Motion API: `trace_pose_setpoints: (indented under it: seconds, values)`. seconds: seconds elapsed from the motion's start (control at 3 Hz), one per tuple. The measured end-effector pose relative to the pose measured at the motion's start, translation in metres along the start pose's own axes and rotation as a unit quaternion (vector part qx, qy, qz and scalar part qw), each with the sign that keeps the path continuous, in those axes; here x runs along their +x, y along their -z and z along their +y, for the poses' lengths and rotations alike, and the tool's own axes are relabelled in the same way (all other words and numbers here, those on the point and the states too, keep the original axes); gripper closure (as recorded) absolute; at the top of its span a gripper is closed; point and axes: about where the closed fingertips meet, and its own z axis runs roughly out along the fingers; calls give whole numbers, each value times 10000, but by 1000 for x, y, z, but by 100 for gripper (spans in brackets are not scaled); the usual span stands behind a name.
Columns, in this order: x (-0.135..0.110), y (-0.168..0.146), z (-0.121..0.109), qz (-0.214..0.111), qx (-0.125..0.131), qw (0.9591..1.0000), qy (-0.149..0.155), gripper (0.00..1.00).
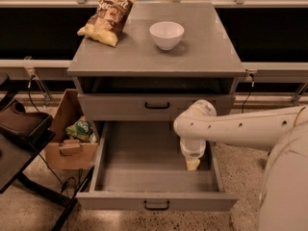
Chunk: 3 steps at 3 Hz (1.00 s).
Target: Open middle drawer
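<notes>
1. Clearance matters most at this step. The middle drawer (110, 201), a wide matte-grey box with a flat front and a small black bar handle (157, 205), stands pulled far out beneath the closed upper drawer (115, 107), so the opening looks all but done.
2. The robot's cream-tipped gripper (192, 163) hangs point-down inside the box, near its right wall. Whether it is spread or closed cannot be told.
3. A clean finish would be a straight lift upward. It should keep off the right wall and the front lip so the drawer is not nudged back in.
4. The drawer's panels look smooth, rigid and square-edged, and its floor is plain and bare.
5. On the flat grey cabinet top (211, 47) sit a glossy round white bowl (166, 34) and a crinkled, soft-sided chip bag (107, 19). A brown cardboard box (67, 150) stands on the floor to the left.
</notes>
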Motion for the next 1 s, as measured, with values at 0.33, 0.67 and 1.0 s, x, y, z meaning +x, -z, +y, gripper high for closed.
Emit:
trace_pose_setpoints:
  seconds: [0.33,0.67,1.0]
  values:
    - [9,-30,-10,-376,-98,9991,-172,74]
    - [19,-80,12,-788,-577,9943,-421,96]
    - [26,-108,45,-1005,-1044,9875,-620,100]
